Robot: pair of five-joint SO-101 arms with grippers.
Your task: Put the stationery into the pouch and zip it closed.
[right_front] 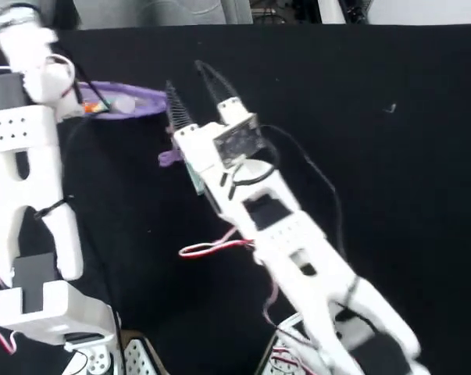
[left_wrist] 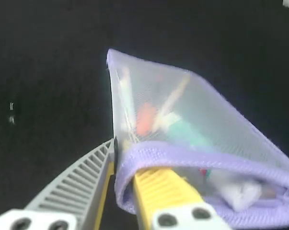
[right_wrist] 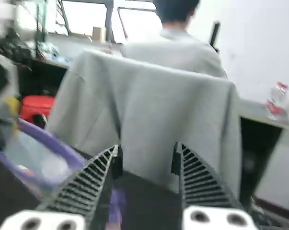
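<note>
Two tools attend the pouch (left_wrist: pixel 182 120), which sits at the desk's (right_front: pixel 360 156) far left with stationery (left_wrist: pixel 146 117) inside. The left tool (left_wrist: pixel 122 160) pinches its purple zip edge. The right tool (right_front: pixel 183 75) stands spread beside its end. The light mesh looks likely to sag, so the stitched band seems the best place to grip.

The left tool (left_wrist: pixel 123 165) pinches the purple mesh pouch (left_wrist: pixel 221 129), stationery (left_wrist: pixel 146 117) inside.

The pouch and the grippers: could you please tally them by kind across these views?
Purple pouch: 1
Grippers: 2, the left gripper and the right gripper
Total: 3
The stationery inside is too blurred to count.
</note>
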